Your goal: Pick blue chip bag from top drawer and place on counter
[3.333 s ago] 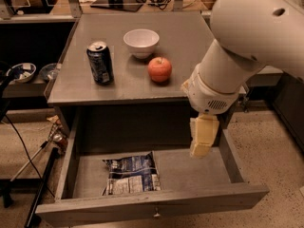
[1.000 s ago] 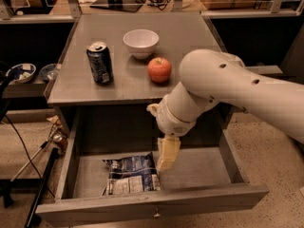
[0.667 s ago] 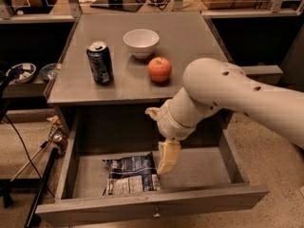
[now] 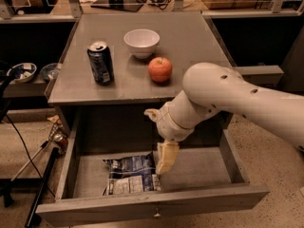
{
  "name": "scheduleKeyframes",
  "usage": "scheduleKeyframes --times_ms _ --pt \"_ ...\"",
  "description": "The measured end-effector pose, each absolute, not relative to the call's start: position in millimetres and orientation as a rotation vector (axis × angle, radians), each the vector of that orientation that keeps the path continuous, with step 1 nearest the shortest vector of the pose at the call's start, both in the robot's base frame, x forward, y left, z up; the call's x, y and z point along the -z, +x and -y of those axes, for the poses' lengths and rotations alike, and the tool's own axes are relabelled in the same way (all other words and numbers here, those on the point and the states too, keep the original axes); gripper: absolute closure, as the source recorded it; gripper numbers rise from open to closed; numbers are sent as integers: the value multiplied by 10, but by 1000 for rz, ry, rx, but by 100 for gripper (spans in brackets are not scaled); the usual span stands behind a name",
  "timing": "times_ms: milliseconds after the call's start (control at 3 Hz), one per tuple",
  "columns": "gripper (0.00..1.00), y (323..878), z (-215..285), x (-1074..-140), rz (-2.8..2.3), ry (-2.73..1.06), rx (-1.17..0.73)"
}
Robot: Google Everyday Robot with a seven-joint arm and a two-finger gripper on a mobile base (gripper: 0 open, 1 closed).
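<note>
The blue chip bag [image 4: 129, 175] lies flat on the floor of the open top drawer [image 4: 202, 169], left of its middle. The tool [image 4: 165, 163] hangs pointing down inside the drawer, near its middle; it is wide open. Above the drawer, the tabletop [image 4: 190, 34] carries a can [image 4: 100, 62], a bowl [image 4: 141, 42] and an apple [image 4: 160, 69].

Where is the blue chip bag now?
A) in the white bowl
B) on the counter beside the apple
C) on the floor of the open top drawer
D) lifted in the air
C: the blue chip bag lies flat on the top drawer floor, and the gripper hangs inside the drawer right beside it.
</note>
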State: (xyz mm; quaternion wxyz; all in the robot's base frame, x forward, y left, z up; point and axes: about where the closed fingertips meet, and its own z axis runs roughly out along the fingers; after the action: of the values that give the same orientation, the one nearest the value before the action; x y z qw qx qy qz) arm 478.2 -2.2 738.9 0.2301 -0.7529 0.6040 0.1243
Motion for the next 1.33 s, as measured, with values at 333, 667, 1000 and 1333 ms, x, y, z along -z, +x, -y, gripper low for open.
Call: scheduleKeyframes --times_ms 333,667,1000,1333 --pt "0 4890 -186 -7145 -1577 -2088 -420" --pt "0 4911 -325 -6987 -1531 -2110 -485" --pt "0 4910 -326 -6973 -1530 -2111 -488" --pt "0 4789 -331 -6768 -1552 -2095 -538"
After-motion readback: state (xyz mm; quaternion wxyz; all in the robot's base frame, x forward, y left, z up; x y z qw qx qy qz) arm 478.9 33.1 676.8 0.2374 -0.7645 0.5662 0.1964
